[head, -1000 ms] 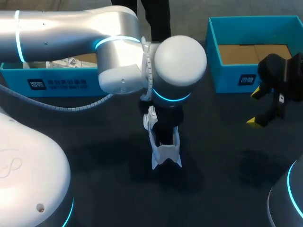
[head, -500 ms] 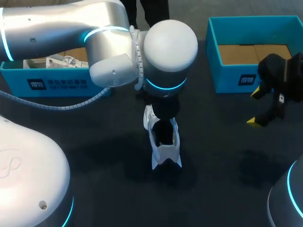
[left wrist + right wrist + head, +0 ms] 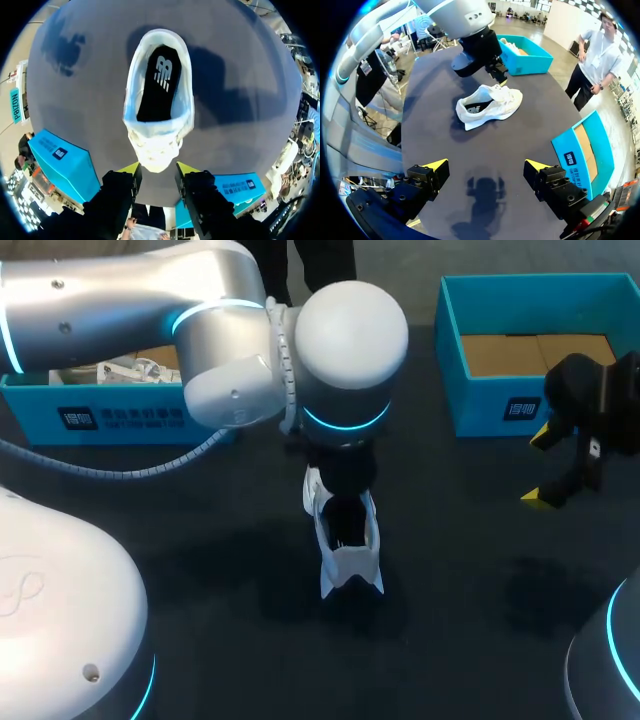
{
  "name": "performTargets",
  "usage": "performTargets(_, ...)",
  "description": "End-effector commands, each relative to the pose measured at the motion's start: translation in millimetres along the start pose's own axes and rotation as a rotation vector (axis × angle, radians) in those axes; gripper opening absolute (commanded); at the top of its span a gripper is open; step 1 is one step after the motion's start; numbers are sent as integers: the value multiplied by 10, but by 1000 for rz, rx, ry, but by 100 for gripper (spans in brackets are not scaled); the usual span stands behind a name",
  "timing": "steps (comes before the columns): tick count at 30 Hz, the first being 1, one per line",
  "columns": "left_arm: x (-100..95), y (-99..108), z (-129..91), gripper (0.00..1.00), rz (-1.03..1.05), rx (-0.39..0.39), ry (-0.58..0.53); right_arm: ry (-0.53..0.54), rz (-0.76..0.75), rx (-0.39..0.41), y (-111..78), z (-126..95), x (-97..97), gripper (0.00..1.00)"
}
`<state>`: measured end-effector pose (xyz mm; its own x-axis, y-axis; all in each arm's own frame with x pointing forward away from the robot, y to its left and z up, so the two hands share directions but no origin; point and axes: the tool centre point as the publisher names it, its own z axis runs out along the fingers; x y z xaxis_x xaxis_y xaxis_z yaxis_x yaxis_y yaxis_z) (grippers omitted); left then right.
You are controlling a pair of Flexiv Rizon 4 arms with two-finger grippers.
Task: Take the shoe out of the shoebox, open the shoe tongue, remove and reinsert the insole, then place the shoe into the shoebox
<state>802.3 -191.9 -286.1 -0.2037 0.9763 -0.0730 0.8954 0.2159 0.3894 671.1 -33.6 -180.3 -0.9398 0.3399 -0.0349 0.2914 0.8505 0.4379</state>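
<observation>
Within the last second the left arm's wrist has been shifted a little sideways above the shoe, toward the blue box that stands to the left of the shoe; the shoe itself has not been moved. The left gripper is held over the shoe's front end, with its fingers apart and the toe lying between them; no firm contact from both sides can be made out. The black insole is seen seated inside the shoe. The shift is judged to be a small alignment for a grip at the tongue or front, so the insole steps appear to be in hand rather than the return to the box.

The shoe lies on its sole on the dark worktop. To the right of the shoe and well apart from it, the right gripper is held with its fingers wide apart and nothing between them. Beyond it, farther from the shoe, the open shoebox stands with only its cardboard floor showing.
</observation>
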Motion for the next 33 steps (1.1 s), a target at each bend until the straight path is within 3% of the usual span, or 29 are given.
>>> performTargets(1, -12, -79, 115, 45, 12, 24, -8, 2, 1, 3, 10, 16, -13, 100)
performTargets(14, -22, -456, 229, 45, 101, 89, 9, 2, 1, 3, 10, 16, -13, 100)
performTargets(17, -11, -472, 220, 46, 119, 89, 13, 2, 1, 3, 10, 16, -13, 100)
performTargets(25, -47, -268, 216, 47, 69, 70, 6, 2, 1, 3, 10, 16, -13, 100)
performTargets(33, -95, -540, 299, 46, 86, 119, 6, 2, 1, 3, 10, 16, -13, 100)
